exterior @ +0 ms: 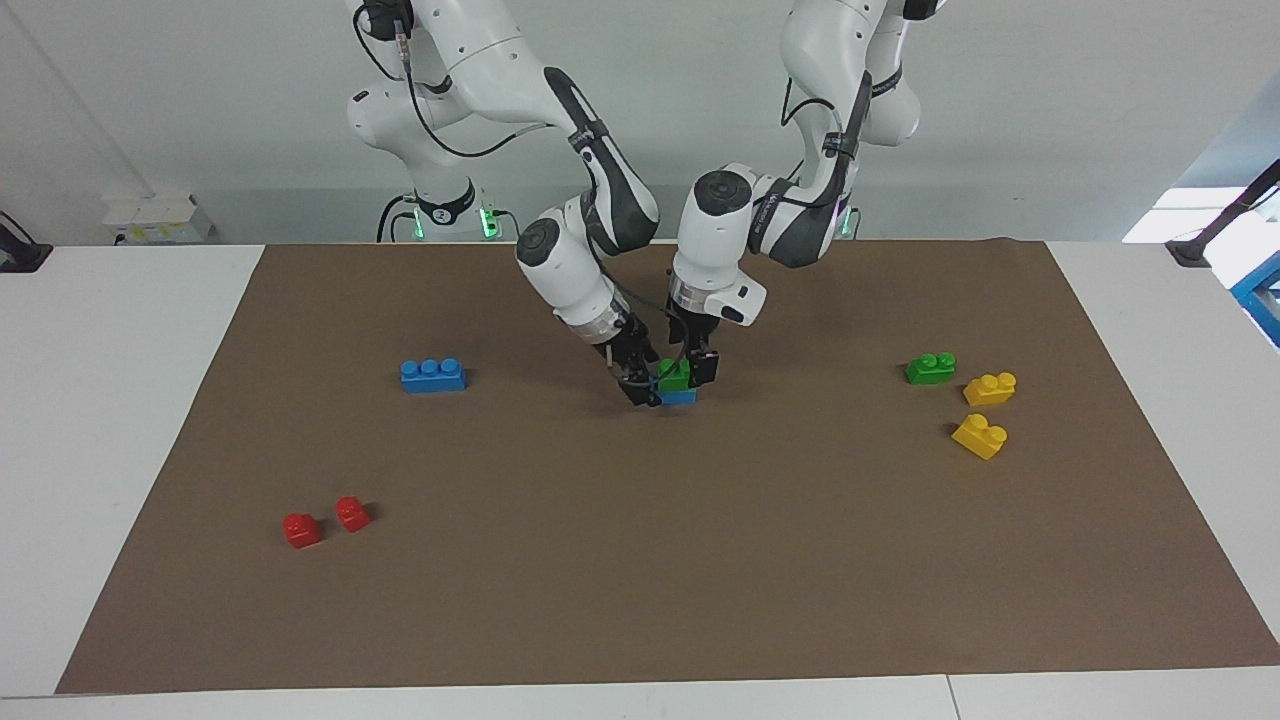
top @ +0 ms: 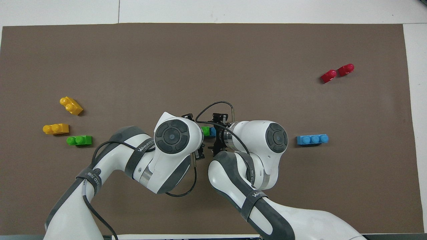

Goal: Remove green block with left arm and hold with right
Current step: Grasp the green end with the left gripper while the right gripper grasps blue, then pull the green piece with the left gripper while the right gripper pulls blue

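I have the green block (exterior: 674, 376) seated on a blue brick (exterior: 680, 396) in the middle of the brown mat (exterior: 640, 560), well apart from the spare green brick (exterior: 930, 369) that lies toward the left arm's end of the table. My left gripper (exterior: 697, 372) is down at the green block with its fingers spread on either side of it, not yet pinching. My right gripper (exterior: 645, 388) is down at the blue brick's end toward the right arm; I cannot tell whether it has clamped yet. I judge the green block to be light, rigid, hollow plastic with smooth, slippery walls, held to the blue brick by stud friction alone. I would grip it low across its flat side walls, not by the rounded studs, and pull straight up while the right gripper pins the blue brick.
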`<state>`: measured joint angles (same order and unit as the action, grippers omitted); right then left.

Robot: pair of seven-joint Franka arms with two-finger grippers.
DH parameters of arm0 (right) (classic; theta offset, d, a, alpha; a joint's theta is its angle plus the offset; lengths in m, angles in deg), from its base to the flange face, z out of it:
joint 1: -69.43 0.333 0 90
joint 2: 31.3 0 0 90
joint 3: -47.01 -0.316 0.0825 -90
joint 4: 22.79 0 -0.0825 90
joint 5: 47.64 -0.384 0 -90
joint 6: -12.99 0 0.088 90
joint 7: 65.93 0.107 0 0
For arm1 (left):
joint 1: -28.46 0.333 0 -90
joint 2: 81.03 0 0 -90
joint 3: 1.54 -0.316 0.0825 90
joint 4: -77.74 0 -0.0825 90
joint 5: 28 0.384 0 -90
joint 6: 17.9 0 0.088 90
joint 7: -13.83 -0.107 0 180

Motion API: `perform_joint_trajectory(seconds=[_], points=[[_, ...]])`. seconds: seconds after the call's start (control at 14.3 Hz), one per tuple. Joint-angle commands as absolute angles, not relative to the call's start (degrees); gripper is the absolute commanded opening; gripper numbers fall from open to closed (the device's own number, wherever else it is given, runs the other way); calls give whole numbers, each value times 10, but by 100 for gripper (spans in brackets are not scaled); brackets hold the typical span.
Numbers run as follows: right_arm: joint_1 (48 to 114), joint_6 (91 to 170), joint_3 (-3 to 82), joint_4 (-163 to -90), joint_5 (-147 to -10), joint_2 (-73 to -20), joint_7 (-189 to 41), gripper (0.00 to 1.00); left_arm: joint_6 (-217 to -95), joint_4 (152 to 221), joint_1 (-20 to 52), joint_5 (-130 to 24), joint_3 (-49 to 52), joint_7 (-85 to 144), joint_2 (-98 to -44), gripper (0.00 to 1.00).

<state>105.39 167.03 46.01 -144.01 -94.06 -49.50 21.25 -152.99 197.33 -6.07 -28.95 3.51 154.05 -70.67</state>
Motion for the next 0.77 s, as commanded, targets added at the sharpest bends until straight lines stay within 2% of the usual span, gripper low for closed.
perform_joint_trajectory(seconds=[0.0, 0.56, 0.7], points=[[1053, 1679, 460, -1433, -962, -504, 183, 88, -1545, 1987, -72, -289, 27, 1552, -711, 100], [1039, 1679, 460, -1439, -963, -506, 154, 88, -1547, 1987, -74, -289, 27, 1553, -712, 100], [1039, 1679, 460, -1439, -964, -506, 154, 78, -1547, 1987, -74, -289, 27, 1554, -712, 100]])
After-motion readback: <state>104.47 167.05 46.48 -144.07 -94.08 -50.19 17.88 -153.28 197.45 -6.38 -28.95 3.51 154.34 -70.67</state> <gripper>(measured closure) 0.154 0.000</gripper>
